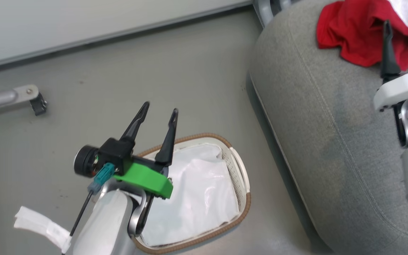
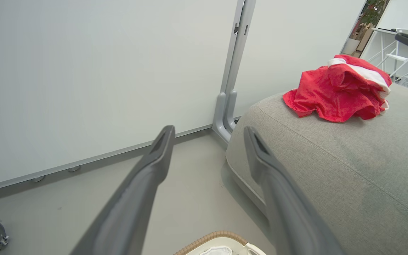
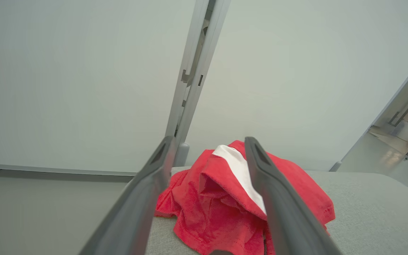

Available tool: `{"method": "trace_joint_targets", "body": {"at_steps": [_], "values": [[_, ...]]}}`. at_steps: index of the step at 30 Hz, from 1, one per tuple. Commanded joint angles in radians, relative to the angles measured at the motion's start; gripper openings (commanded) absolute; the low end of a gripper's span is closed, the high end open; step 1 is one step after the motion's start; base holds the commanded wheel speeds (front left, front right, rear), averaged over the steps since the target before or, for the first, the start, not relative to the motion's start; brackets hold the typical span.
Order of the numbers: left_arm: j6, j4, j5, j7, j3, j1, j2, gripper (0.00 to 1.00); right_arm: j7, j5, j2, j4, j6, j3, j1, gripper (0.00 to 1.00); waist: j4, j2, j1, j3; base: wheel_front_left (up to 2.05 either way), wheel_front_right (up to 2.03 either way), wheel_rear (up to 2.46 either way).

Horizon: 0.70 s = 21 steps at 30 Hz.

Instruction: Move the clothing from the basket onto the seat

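The clothing is seen heaped on the far end of the seat, well apart from the basket on the floor, whose white liner lies bare, so the task is judged all but done. The right pincer is held spread just over the heap with nothing gripped, as suits a release. The left pincer is poised spread and empty above the basket, presumably out of the way.
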Motion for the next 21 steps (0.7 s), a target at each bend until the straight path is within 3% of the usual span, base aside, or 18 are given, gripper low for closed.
{"method": "trace_joint_targets", "body": {"at_steps": [1, 13, 21], "values": [[0.002, 0.007, -0.002, 0.0, 0.023, 0.038, -0.002, 1.0, -0.005, 0.008, 0.025, -0.012, -0.001, -0.002, 0.037, 1.0, 0.045, 0.0021, 0.0001, -0.111, 0.0, 0.0, 0.0], [0.019, -0.005, 0.013, 0.0, 0.209, 0.218, -0.016, 1.0, -0.005, 0.051, 0.173, -0.129, -0.001, 0.026, 0.272, 1.0, 0.11, 0.0021, 0.0001, -0.232, 0.0, 0.0, 0.0], [0.008, -0.026, 0.013, 0.0, 0.293, 0.339, -0.023, 1.0, -0.005, 0.136, 0.181, -0.177, -0.001, 0.097, 0.468, 1.0, 0.131, 0.0021, 0.0001, -0.288, 0.0, 0.0, 0.0]]}}
